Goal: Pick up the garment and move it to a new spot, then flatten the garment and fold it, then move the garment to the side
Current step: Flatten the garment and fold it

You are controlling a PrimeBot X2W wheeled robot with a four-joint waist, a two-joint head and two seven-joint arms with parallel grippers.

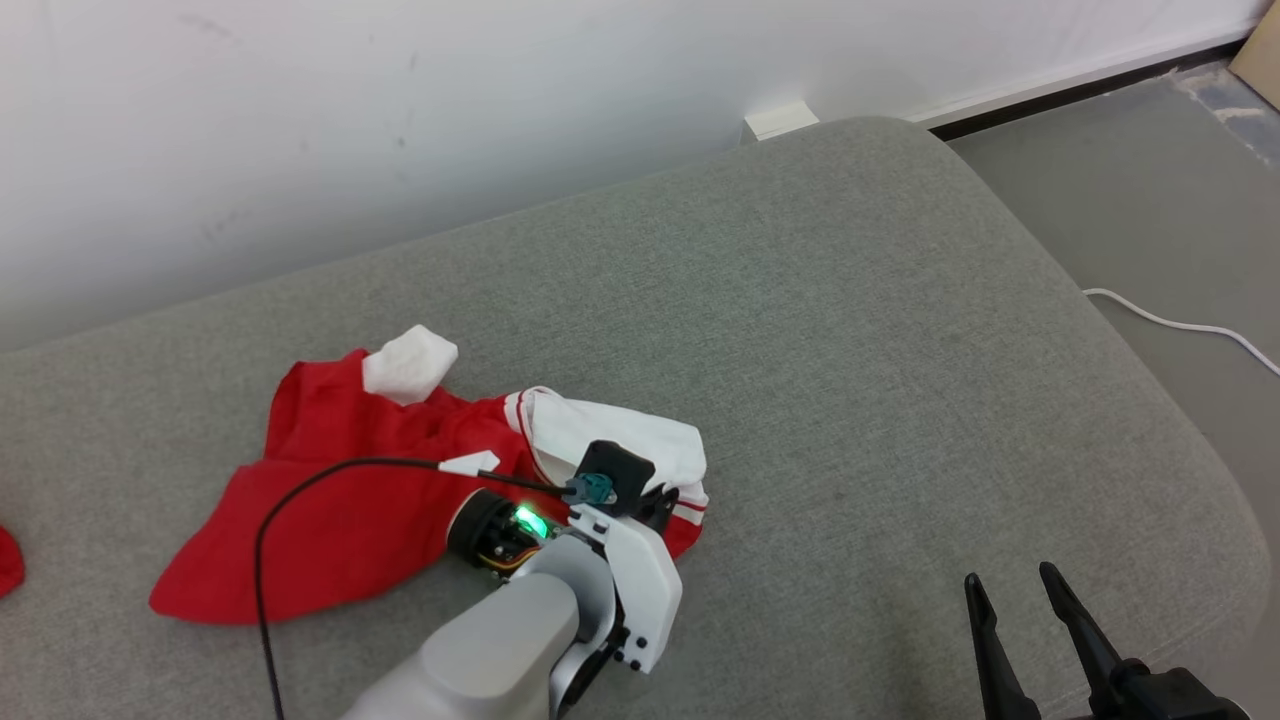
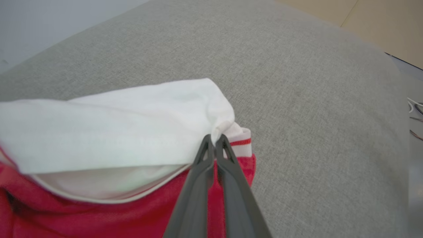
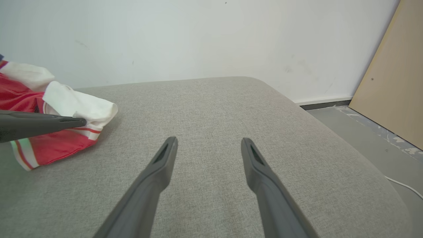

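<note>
Two grippers are mine, and they stand differently. My left gripper (image 2: 215, 140) is pinched tight on the garment (image 1: 330, 500): the tips meet on a white fold at its right end, just beside a white cuff with a red stripe. My right gripper (image 1: 1010, 574) has its jaws wide apart and holds nothing.

The garment lies crumpled on the grey cushion (image 1: 850, 330), in the left half, well short of the back edge that runs along the wall (image 1: 400, 120). It is mostly red, with a white lump at its far side and white cloth bunched at the right end where I grip. A scrap of red cloth (image 1: 8, 560) shows at the cushion's left side, apart from the garment.

My left forearm (image 1: 500, 650) comes up from the near edge and leans right, its wrist over the garment's right end. A black cable (image 1: 262, 560) loops from that wrist across the red cloth.

My right gripper is over bare cushion by the near right corner, fingers pointing toward the back edge, well apart from the garment.
</note>
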